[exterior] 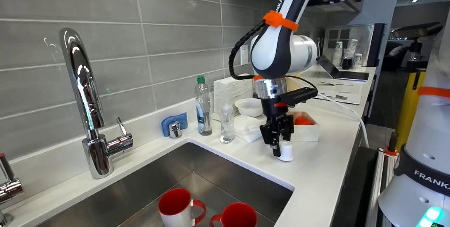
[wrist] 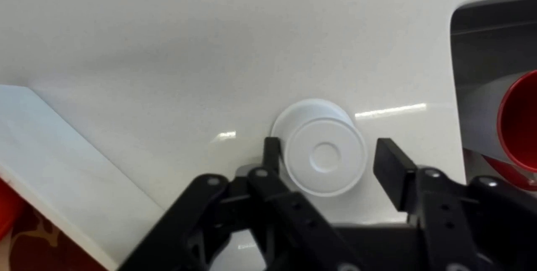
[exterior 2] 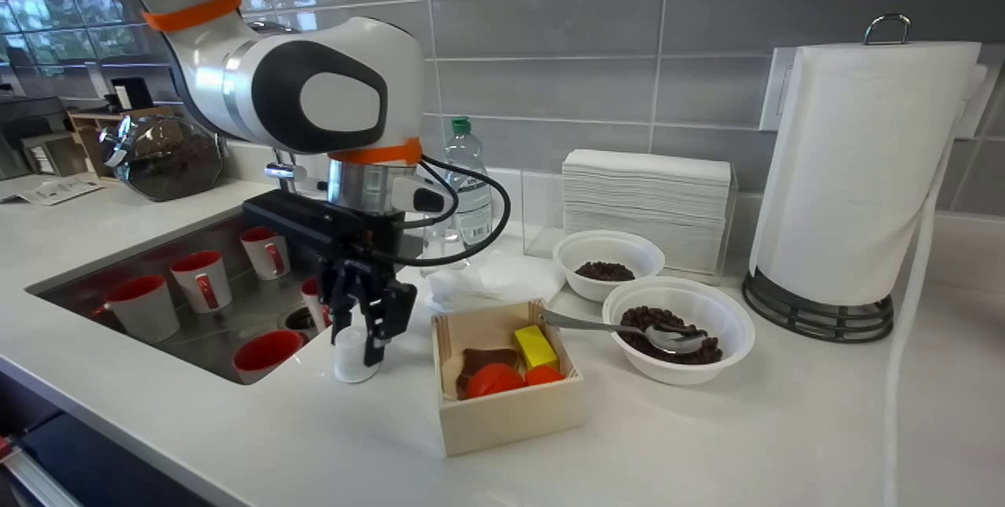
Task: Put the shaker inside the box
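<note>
My tool (wrist: 329, 152) sat wide around the shaker (exterior: 286, 151) near the worktop's (exterior: 323, 156) sink (exterior: 244, 184) edge; figured light, stiff, slick, best pinched mid-body.

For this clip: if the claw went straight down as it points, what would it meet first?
Probably the white countertop: the claw is open, its jaws on either side of the upright shaker. It might brush the shaker's side on the way; depth there is unclear.
</note>
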Motion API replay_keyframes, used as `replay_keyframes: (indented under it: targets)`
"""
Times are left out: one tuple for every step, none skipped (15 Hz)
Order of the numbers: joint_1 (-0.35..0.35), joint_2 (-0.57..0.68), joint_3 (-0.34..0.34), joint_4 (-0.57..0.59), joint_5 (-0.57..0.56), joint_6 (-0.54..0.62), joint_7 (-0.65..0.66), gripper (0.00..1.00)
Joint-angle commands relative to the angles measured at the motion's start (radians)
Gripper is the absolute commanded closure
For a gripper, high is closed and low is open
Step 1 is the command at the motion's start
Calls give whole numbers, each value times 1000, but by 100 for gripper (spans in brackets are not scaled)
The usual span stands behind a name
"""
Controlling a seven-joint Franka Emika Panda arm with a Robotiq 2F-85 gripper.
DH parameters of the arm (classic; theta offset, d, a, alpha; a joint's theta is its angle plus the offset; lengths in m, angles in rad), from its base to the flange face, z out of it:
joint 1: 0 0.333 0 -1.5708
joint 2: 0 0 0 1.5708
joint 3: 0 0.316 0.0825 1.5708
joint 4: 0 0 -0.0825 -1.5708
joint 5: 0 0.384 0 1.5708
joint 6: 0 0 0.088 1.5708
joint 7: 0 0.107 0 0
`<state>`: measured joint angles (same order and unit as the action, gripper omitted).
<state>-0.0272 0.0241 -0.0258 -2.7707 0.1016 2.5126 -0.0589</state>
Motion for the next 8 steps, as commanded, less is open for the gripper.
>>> replay_keyframes:
  targets:
    - [-3,-3,1,1,36,-30,-39,70]
    - [-3,-6,1,1,34,-40,-40,77]
    - [-3,-12,0,2,27,-52,-36,84]
    - [-4,-20,-1,3,25,-68,-38,84]
    - [-5,-42,-1,3,31,-109,-62,84]
    - [-7,-64,-2,5,39,-151,-95,84]
    - [-9,-99,-7,8,26,-195,-108,84]
    - [-13,-130,-13,13,14,-230,-111,84]
